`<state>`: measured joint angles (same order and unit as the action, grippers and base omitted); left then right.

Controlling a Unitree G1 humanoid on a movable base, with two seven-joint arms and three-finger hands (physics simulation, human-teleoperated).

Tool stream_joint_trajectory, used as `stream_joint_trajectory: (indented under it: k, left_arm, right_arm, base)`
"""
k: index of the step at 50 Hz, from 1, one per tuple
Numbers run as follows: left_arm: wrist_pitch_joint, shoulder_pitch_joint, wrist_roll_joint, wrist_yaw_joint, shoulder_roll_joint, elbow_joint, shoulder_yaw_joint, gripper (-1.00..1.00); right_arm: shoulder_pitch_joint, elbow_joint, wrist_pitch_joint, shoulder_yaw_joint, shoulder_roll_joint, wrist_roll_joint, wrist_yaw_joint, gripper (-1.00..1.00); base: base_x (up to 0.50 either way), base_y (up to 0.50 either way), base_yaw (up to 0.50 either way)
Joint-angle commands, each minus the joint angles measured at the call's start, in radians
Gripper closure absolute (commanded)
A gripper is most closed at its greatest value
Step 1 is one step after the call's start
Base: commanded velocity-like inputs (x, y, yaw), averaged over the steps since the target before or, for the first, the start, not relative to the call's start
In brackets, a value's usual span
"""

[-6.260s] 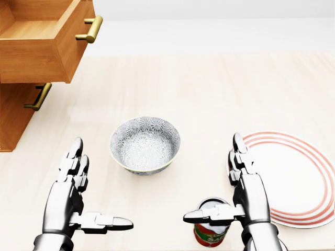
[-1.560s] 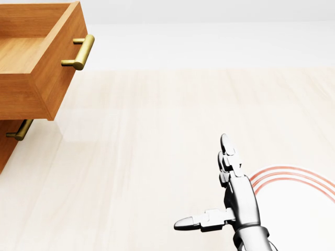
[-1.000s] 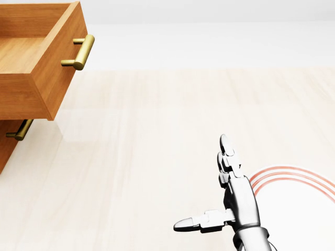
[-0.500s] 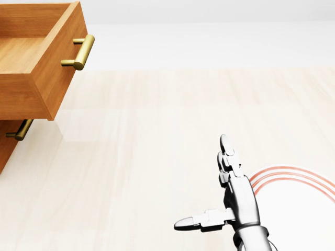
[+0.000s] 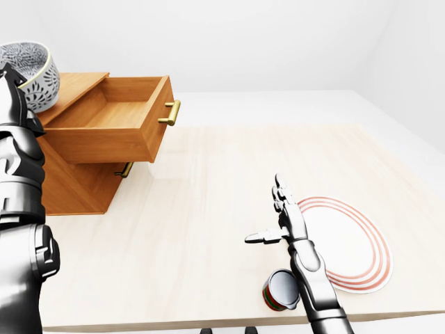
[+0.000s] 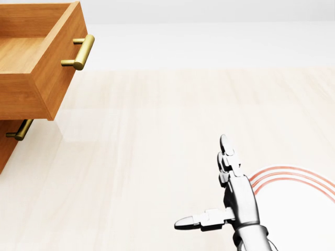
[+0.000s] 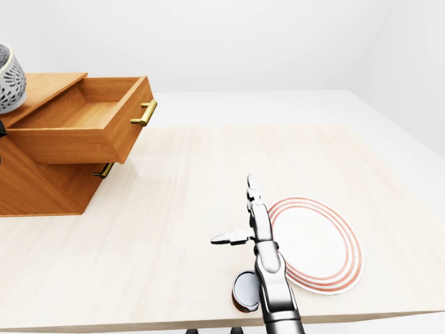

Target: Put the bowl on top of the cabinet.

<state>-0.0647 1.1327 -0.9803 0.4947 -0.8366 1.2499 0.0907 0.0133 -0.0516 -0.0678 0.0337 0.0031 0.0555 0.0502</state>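
Desk [image 5: 208, 209]: pale wood, filling most of both eye views and carrying everything below.
Cabinet [image 5: 69, 188]: wooden, sitting at the left of the desk; its flat top [image 5: 76, 87] is showing bare wood to the right of the bowl.
Drawer [image 5: 111, 132]: upper one, standing pulled out, with nothing showing inside; the brass handle is pointing to the view's right.
Plate [image 5: 348, 243]: white with red rings, lying flat at the right of the desk.
Bowl [image 5: 31, 76]: grey-patterned, upright, showing at the top left of the left-eye view over the left end of the cabinet top. I am not seeing whether it is resting there or hanging just above.
Left robot hand [image 5: 15, 111]: reaching up the left edge right beside the bowl; fingers are hidden, so I cannot tell its grip.
Right robot hand [image 5: 286, 224]: hovering spread and empty beside the plate.
Can [image 5: 281, 291]: standing near the bottom edge, under the right wrist.
Handling (judgement): the bowl is looking like glazed ceramic, so stiff, breakable and slick. Pinching the rim wall is looking safest, and setting it down gently.
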Motion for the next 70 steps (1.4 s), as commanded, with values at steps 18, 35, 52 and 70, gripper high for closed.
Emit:
stream_joint_trajectory:
  k: [18, 35, 52, 70]
  left_arm:
    - [0.061, -0.137, 0.036, 0.027, -0.063, 0.049, 0.03, -1.0]
    - [0.069, -0.124, 0.028, 0.008, -0.066, 0.042, 0.024, -1.0]
    - [0.039, -0.075, 0.023, -0.153, -0.073, -0.13, 0.039, -1.0]
    - [0.152, -0.33, 0.08, -0.699, -0.028, -1.118, 0.237, -1.0]
  right_arm:
    - [-0.011, -0.056, -0.019, 0.011, 0.004, 0.016, -0.002, -1.0]
    - [-0.011, -0.069, -0.019, 0.017, 0.007, 0.022, -0.002, -1.0]
    - [-0.011, -0.076, -0.019, 0.022, 0.009, 0.027, -0.004, -1.0]
    - [-0.002, -0.06, -0.019, 0.026, 0.009, 0.029, -0.005, -1.0]
  base:
    - [0.0, 0.0, 0.0]
    - [0.0, 0.0, 0.0]
    - [0.0, 0.0, 0.0]
    - [0.0, 0.0, 0.0]
